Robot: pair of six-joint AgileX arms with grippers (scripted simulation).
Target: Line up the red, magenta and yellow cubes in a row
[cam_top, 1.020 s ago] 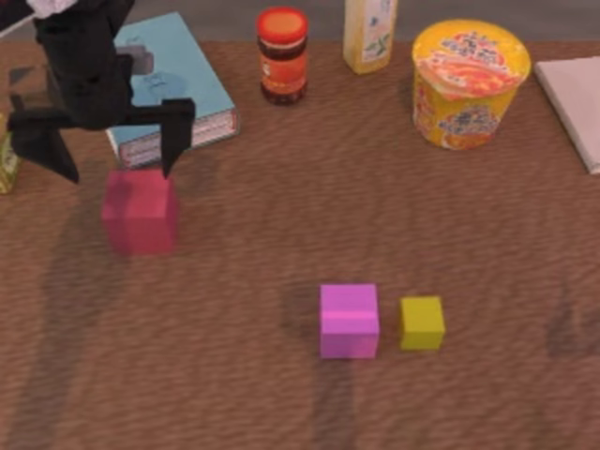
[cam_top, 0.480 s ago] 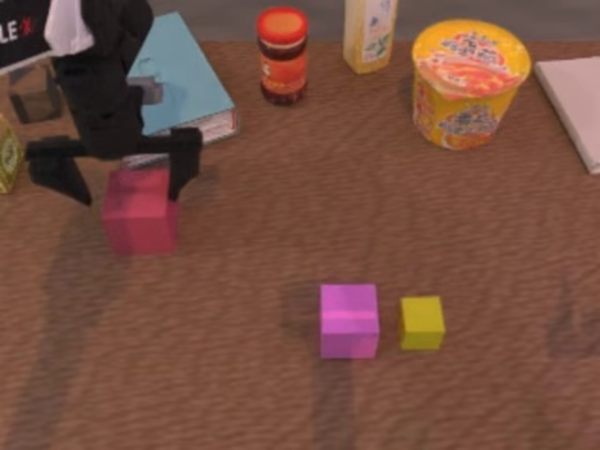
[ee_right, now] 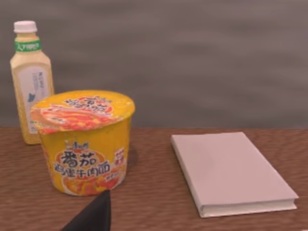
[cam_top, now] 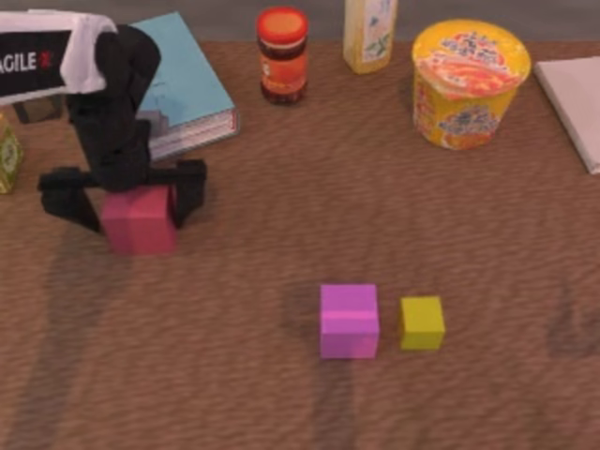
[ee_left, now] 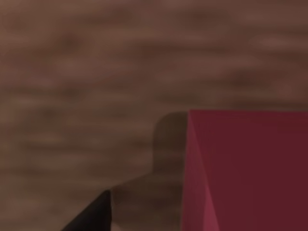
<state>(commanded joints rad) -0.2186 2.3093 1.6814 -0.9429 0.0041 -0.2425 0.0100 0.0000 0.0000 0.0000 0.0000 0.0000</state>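
Claw, left [cam_top: 123, 199]: spread wide astride red cube [cam_top: 141, 219] | cube: matte crimson, largest; right claw partly seen

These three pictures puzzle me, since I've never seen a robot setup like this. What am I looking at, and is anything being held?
A two-armed AgileX robot works at a brown table. The top view looks down from above; the other two come from cameras on each wrist. The left gripper is open, its fingers on either side of the red cube, so nothing is held yet. The left wrist view shows that cube close up. The magenta cube and yellow cube sit side by side, slightly apart. Behind lie a blue book, a jar, a bottle, a noodle cup and a white book. The right arm is out of the top view.
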